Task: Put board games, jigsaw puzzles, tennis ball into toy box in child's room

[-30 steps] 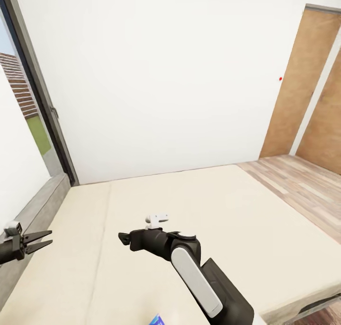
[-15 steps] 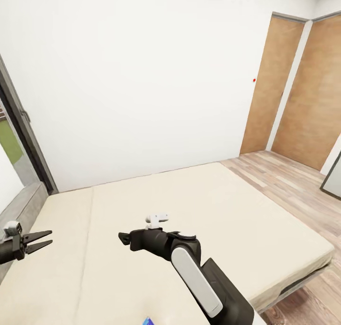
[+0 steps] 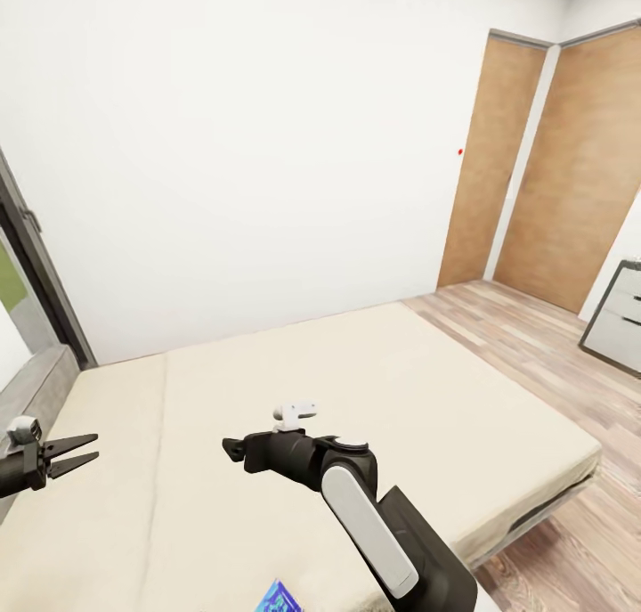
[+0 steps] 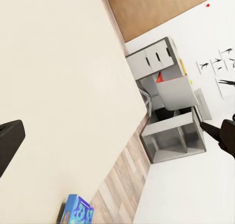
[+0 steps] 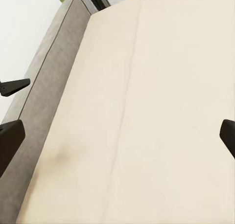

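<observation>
A small blue board game (image 3: 278, 599) lies on the beige mattress of the bed (image 3: 383, 371), at the near edge just in front of me; it is the blue box (image 4: 77, 210) in the left wrist view. My right gripper (image 3: 233, 447) hovers over the middle of the mattress, open and empty, its fingers wide apart (image 5: 117, 138). My left gripper (image 3: 76, 452) hangs open and empty near the grey headboard (image 3: 36, 385), with its fingers (image 4: 7, 145) far apart. The toy box is out of view; a jigsaw puzzle and the tennis ball show small and yellow on the desk.
Two brown doors (image 3: 552, 167) stand in the far right corner above a wood-plank floor (image 3: 534, 345). White drawers (image 3: 619, 314) show at the right edge, and again as drawers (image 4: 152, 60) beside an open white shelf unit (image 4: 174, 138). A dark-framed window (image 3: 27, 256) is left.
The camera has swung right: window and headboard slid left, the doors came further into view, and the white drawers appeared. Both arms hold the same pose. More of the blue box shows.
</observation>
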You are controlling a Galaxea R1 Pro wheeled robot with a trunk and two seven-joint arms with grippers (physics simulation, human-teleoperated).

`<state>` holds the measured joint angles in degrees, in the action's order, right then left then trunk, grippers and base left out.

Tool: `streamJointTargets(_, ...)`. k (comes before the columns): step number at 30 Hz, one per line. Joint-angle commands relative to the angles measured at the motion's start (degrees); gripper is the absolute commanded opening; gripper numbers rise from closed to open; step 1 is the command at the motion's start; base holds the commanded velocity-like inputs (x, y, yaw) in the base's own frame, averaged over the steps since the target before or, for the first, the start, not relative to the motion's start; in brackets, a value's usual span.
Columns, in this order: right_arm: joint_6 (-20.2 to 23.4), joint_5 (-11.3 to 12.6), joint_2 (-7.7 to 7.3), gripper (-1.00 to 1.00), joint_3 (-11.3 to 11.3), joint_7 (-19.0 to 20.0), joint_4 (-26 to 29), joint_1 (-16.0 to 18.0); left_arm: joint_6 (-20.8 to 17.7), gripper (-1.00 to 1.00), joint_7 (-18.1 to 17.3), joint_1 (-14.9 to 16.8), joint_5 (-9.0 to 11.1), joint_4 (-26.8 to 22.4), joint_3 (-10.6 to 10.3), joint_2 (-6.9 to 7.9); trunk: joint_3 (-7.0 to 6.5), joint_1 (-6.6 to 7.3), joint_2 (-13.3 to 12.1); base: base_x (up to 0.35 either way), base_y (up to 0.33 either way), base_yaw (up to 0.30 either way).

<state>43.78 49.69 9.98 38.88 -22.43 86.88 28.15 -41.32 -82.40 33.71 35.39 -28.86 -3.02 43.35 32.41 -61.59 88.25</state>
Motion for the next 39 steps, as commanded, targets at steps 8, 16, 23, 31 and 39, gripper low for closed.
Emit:
streamJointTargets(8, 0.1, 0.6, 0.02, 1.00, 0.1, -0.6, 0.0, 0.1, -0.6, 1.00, -0.1, 0.0, 0.4, 0.0, -0.3, 0.07, -0.03, 0.01, 0.0, -0.076, 0.069, -0.099)
streamJointTargets(16, 0.1, 0.6, 0.02, 1.00, 0.1, -0.6, 0.0, 0.1, -0.6, 1.00, -0.2, 0.0, 0.4, 0.0, -0.3, 0.07, -0.20, 0.01, 0.0, -0.059, 0.108, -0.114)
streamJointTargets(23, 0.1, 0.6, 0.02, 1.00, 0.1, -0.6, 0.0, 0.1, -0.7, 1.00, -0.2, 0.0, 0.4, 0.0, -0.3, 0.07, -0.37, 0.01, 0.0, -0.046, 0.059, -0.136)
streamJointTargets(31, 0.1, 0.6, 0.02, 1.00, 0.1, -0.6, 0.0, 0.1, -0.5, 1.00, -0.2, 0.1, 0.4, 0.0, -0.3, 0.07, -0.63, 0.01, 0.0, -0.026, 0.035, -0.147)
streamJointTargets(39, 0.1, 0.6, 0.02, 1.00, 0.1, -0.6, 0.0, 0.1, -0.6, 1.00, -0.2, 0.0, 0.4, 0.0, -0.3, 0.07, -0.73, 0.01, 0.0, -0.071, 0.002, -0.081)
